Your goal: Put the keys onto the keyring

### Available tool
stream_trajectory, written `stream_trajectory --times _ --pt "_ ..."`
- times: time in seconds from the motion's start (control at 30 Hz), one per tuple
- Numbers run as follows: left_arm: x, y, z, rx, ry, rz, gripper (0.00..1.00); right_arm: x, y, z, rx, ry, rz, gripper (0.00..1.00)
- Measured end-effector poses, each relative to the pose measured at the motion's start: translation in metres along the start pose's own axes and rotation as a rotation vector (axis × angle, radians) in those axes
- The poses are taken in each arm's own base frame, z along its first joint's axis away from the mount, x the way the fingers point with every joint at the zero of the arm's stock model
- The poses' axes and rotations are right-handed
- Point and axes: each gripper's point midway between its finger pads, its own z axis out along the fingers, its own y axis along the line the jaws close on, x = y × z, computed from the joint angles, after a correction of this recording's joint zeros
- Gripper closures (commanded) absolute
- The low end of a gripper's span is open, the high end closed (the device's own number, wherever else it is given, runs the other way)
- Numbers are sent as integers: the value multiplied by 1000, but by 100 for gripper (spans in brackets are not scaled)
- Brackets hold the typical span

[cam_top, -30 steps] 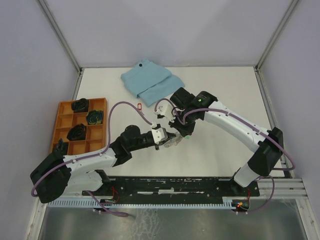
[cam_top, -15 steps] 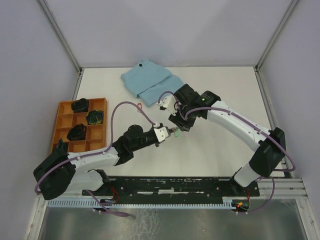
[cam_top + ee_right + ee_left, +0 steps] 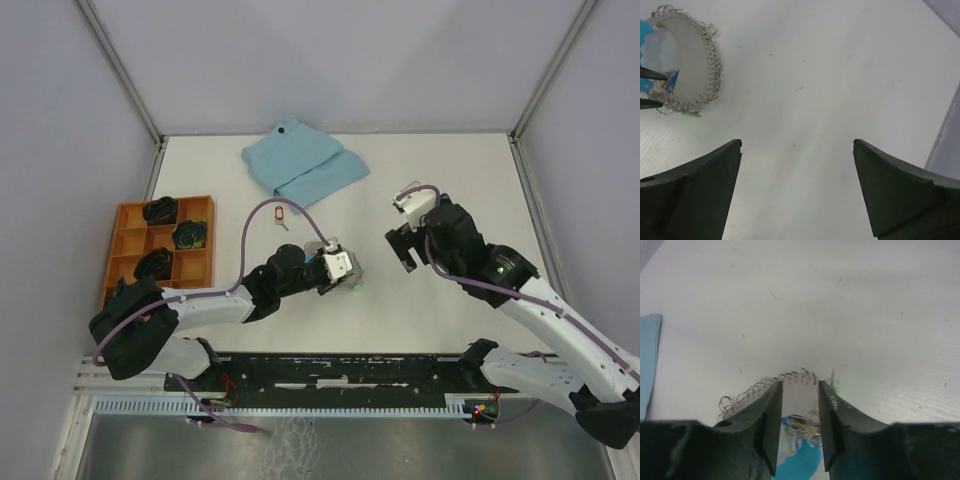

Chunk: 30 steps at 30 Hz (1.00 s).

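One keyring [image 3: 712,70], one red-tagged key [image 3: 280,212] (well apart), one cloth [image 3: 303,165]

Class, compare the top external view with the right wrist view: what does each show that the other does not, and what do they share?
Only the top external view shows the orange tray, the folded blue cloth and a red-tagged key. Only the right wrist view shows the separate wire links of the keyring. Both show the keyring over the white table, the wide-open right claw, and the left claw at the ring.
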Motion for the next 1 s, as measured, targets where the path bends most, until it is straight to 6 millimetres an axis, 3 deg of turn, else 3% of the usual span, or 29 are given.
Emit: stream_trajectory --times 0.13,0.23,0.4,0.63,0.87,1.0 --pt "-2 3 -3 -25 2 -55 41 5 -20 -18 113 -103 100 0" --pt "-11 9 -13 -67 -2 -106 24 14 -26 -24 160 -132 156 0" --pt "-36 25 -42 -179 -38 -233 16 28 -31 -37 192 -174 235 0" --pt "-67 55 -116 -432 -127 -473 0 24 -46 -77 222 -332 408 0" --pt "-91 72 -200 -609 -230 -604 1 28 -54 -97 234 -418 483 0" --pt "-106 78 -234 -659 -258 -627 1 31 -56 -99 247 -420 492 0"
